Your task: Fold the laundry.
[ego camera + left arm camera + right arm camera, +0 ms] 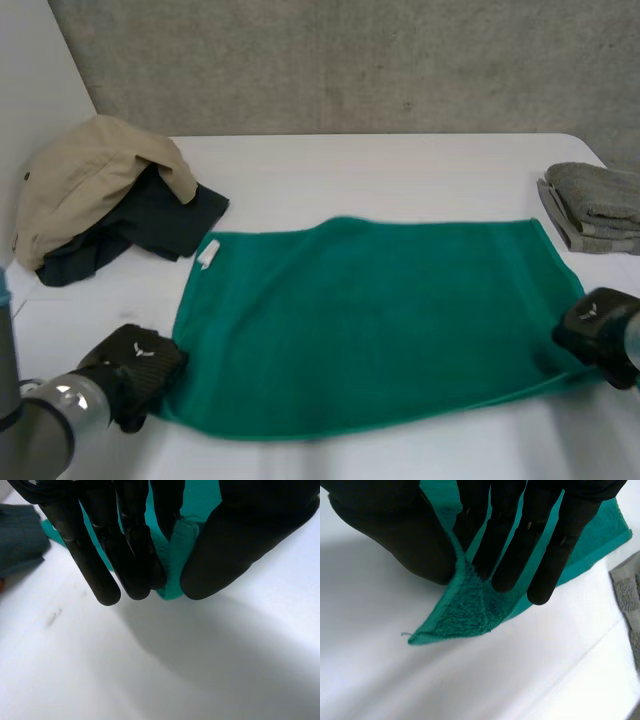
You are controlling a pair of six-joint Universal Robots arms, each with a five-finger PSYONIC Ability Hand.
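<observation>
The green towel point(360, 320) lies spread flat on the white surface point(400, 170), its long axis running left to right. Its far edge lies straight away from both hands, so a fold would likely carry the near edge over to it. The left hand point(135, 365) is clamped on the near-left corner point(177, 555), with the cloth pinched between thumb and fingers. The right hand point(595, 330) pinches the near-right corner point(465, 615) the same way, and the tip of that corner pokes out below the fingers. Each hand has its own end, so neither needs to reach across. The towel is thick, looped terry with a hemmed border, soft and likely to sag between the grips. A white tag point(208, 253) marks its far-left corner. A beige garment point(90, 185) sits crumpled over a dark garment point(150, 225) at far left, and a folded grey towel point(595, 205) rests at far right.
</observation>
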